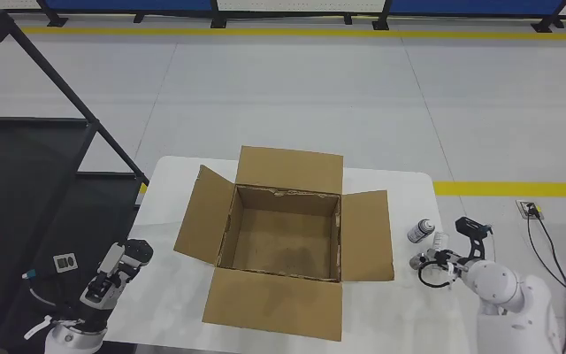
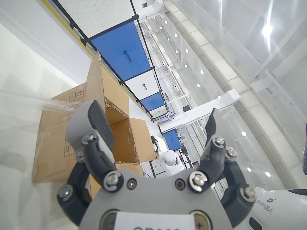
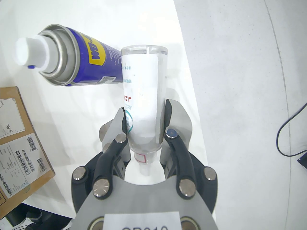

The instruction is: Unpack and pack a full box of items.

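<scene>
Right tool (image 3: 145, 107) tight around clear cylindrical bottle (image 3: 141, 77) beside blue metal spray can (image 3: 79, 56); left tool (image 2: 154, 110) agape, empty.

You've got a white table (image 1: 168, 296) with one open cardboard box (image 1: 274, 305) sitting mid-surface, all four flaps splayed outward. A blue spray can (image 1: 420, 232) stands upright near the table's right edge, apart from the box. Just beside it is a clear bottle (image 3: 144, 92); can't tell if its base touches the table.
</scene>
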You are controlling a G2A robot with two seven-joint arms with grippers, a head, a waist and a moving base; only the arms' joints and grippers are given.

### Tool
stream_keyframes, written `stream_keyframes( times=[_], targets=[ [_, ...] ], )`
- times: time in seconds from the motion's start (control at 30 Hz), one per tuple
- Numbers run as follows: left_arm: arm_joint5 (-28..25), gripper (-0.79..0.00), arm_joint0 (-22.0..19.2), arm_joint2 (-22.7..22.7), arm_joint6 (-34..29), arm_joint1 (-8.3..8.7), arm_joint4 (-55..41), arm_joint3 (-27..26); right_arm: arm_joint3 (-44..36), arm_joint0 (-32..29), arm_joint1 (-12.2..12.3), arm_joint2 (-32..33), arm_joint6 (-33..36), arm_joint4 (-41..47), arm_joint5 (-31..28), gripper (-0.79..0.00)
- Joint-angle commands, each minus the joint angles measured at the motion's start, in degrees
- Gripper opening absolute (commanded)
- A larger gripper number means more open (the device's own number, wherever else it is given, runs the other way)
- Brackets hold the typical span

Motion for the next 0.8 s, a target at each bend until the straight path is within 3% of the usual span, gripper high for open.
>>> stream_keyframes(
  times=[0.0, 0.4, 0.43, 0.57, 0.77],
  targets=[
    [0.0, 0.0, 0.0, 0.0, 0.0, 0.0, 0.0, 0.0, 1.55, 0.94, 0.24, -0.38, -0.28, -0.21, -0.14, -0.785],
    [0.0, 0.0, 0.0, 0.0, 0.0, 0.0, 0.0, 0.0, 6.03, 2.95, 1.19, -3.47, -1.04, 0.38, -0.41, -0.785],
    [0.0, 0.0, 0.0, 0.0, 0.0, 0.0, 0.0, 0.0, 6.12, 2.93, 1.25, -3.62, -1.16, 0.48, -0.3, -0.64],
    [0.0, 0.0, 0.0, 0.0, 0.0, 0.0, 0.0, 0.0, 6.25, 2.72, 1.55, -3.96, -1.37, 1.09, 0.2, -0.336],
    [0.0, 0.0, 0.0, 0.0, 0.0, 0.0, 0.0, 0.0, 4.27, 1.42, 1.98, -3.94, -1.91, 2.57, 1.17, -0.302]
  ],
)
